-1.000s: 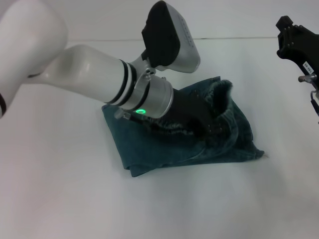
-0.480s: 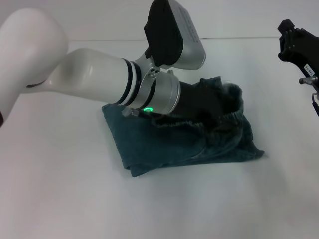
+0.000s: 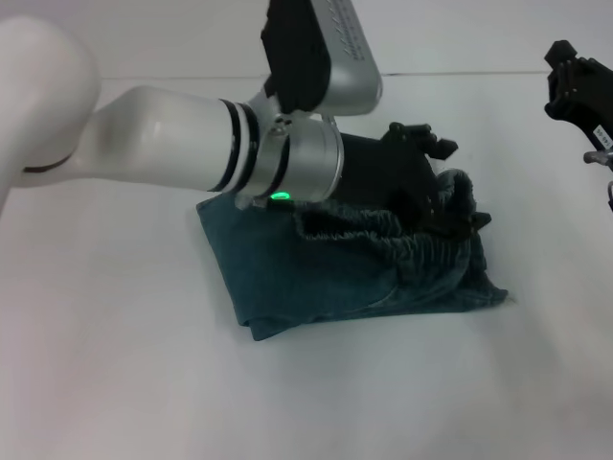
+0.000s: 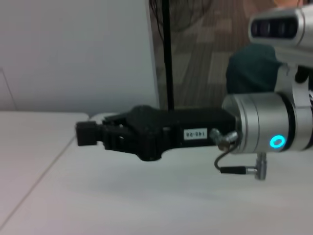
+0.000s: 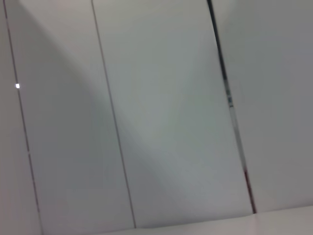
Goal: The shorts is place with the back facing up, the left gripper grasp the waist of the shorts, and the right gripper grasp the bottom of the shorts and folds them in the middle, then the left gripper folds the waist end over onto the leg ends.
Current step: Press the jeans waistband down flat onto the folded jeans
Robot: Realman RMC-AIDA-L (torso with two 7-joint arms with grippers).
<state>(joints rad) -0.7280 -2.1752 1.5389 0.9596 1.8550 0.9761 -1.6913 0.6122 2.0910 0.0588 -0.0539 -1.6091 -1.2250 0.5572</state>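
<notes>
White worktop [image 3: 115,383] fills the head view, with a seam across it and more white worktop beyond. At the left, the left arm [image 3: 163,144] reaches across toward the middle. The shorts [image 3: 316,273] lie near the worktop's centre as a folded bundle, long axis running left to right. The smooth folded part sits on the left, and the waist of the shorts [image 3: 402,235], a gathered ruffled band, lies on top toward the right. The left gripper [image 3: 450,187] sits just above the right end of that band; its fingers stand spread, not pinching the denim. The leg ends appear to lie underneath at the right side of the bundle, so the waist looks already brought over them. Any further move probably turns on the fingers drawing away from the ruffle. At the far right edge, well apart from the shorts, hangs the right gripper [image 3: 575,91], fingers pressed together judging by the left wrist view.
</notes>
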